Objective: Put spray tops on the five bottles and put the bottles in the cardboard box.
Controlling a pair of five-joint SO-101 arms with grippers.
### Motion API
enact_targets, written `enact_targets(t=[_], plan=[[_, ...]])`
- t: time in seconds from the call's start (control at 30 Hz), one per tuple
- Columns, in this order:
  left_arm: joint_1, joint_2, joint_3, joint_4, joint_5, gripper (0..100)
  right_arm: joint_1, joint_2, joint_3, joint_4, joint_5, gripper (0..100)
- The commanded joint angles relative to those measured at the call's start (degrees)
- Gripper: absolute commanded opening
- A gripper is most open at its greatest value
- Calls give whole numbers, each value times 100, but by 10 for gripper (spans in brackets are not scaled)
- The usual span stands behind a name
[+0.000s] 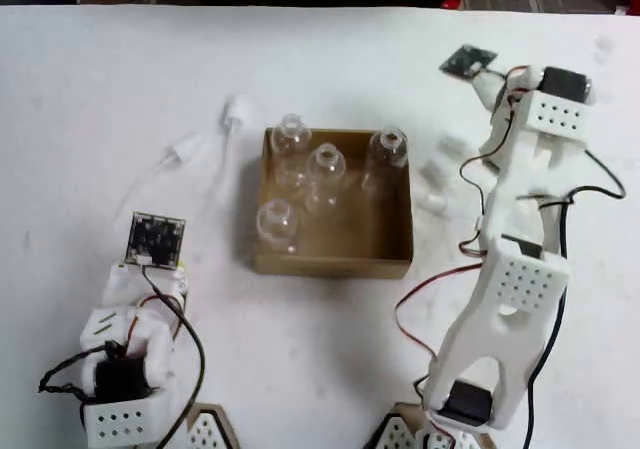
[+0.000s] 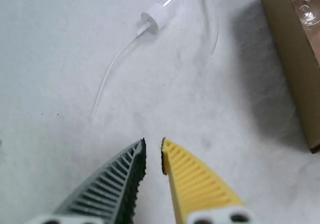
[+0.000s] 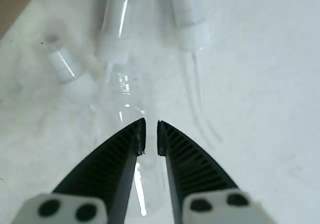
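Several clear bottles [image 1: 325, 164] without tops stand in the cardboard box [image 1: 335, 262] at the table's middle. Two white spray tops [image 1: 185, 150] lie left of the box. One of them [image 2: 158, 14] lies ahead of my left gripper [image 2: 153, 144], its thin tube curving back toward the fingers. My left gripper is shut and holds nothing. Right of the box lie three spray tops [image 1: 432, 175]. My right gripper [image 3: 151, 124] hovers just short of them [image 3: 116, 34], shut, with a clear bottle lying on the table beneath it.
The box's corner [image 2: 295, 59] stands to one side of the left gripper, with a bottle's rim [image 2: 306, 9] showing inside. The right arm [image 1: 510, 289] stretches along the table's right side. Bare white table lies in front of the box.
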Motion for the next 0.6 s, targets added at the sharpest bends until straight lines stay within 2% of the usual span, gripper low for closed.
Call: enact_targets(t=[0.0, 0.1, 0.27, 0.47, 0.57], plan=[[57, -4, 0, 26, -53, 64, 154, -875, -281, 207, -167, 15], [57, -4, 0, 26, -53, 64, 242, -1297, -281, 215, -607, 15], [57, -4, 0, 26, -53, 64, 180, -1666, 229, 224, -571, 22], [57, -4, 0, 26, -53, 64, -251, -1710, 1987, 180, 114, 200], [57, -4, 0, 26, -53, 64, -365, -1710, 2391, -4, 149, 204]])
